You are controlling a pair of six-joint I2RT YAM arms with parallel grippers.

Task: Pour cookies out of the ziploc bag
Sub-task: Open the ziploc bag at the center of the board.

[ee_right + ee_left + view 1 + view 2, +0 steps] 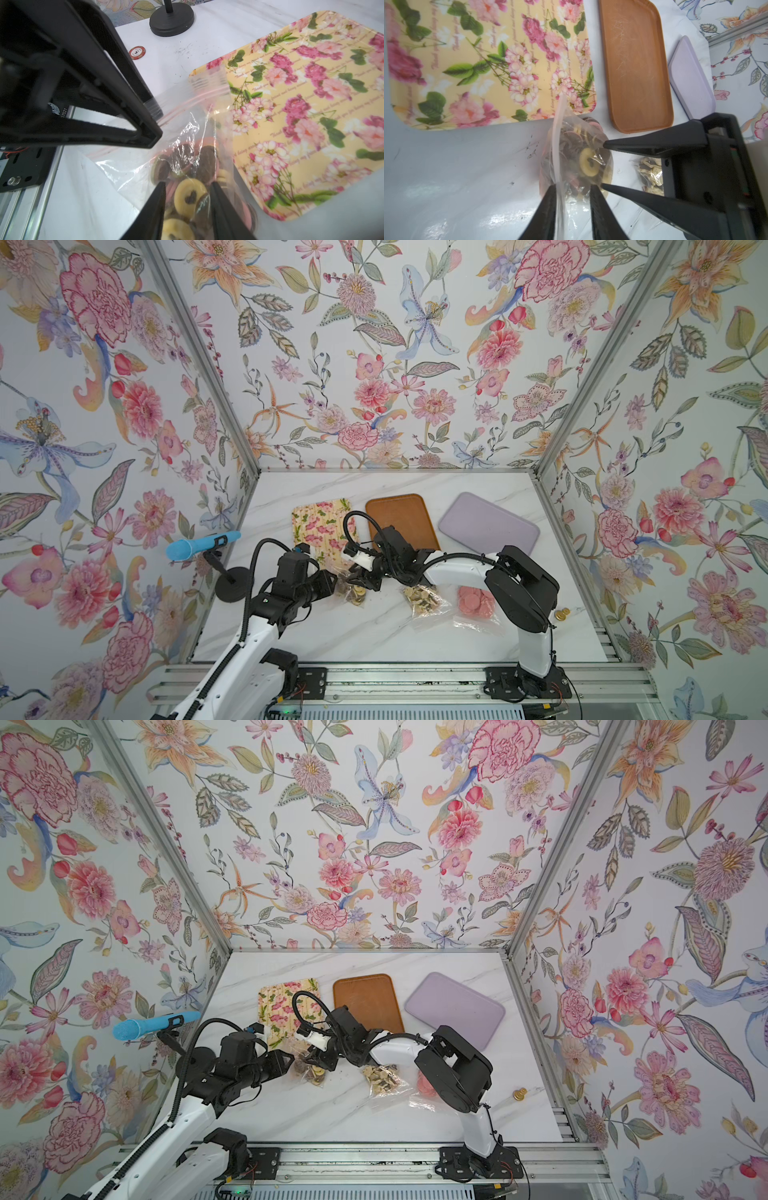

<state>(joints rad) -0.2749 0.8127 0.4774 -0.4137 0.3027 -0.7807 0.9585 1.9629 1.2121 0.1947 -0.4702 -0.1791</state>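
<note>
The left gripper (pixel 572 187) stood slightly parted around the film of the ziploc bag (pixel 560 133). The right gripper (pixel 188 184), wider, straddled the cookies (pixel 187 197) inside, just nearside of the floral tray (pixel 311 104).

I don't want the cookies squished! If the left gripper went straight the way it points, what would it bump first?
Probably the ziploc bag of round cookies: its plastic lies right between the left gripper's open fingers. The floral tray is farther along that line, though depth is hard to judge.
</note>
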